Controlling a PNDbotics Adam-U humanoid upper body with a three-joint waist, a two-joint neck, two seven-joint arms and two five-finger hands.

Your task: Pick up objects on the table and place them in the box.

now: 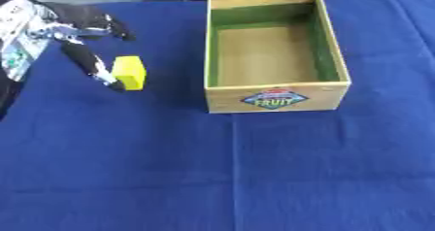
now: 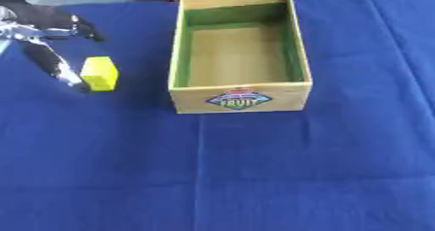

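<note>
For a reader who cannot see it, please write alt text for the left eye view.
The robot's left hand reaches in from the left, fingers spread, one fingertip beside a yellow block on a blue tablecloth. Right of the block stands an empty wooden box with a fruit label on its front.

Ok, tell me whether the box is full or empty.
Empty. The box shows only its bare brown floor and green inner walls; the yellow block sits outside on the blue cloth, beside the left hand.
</note>
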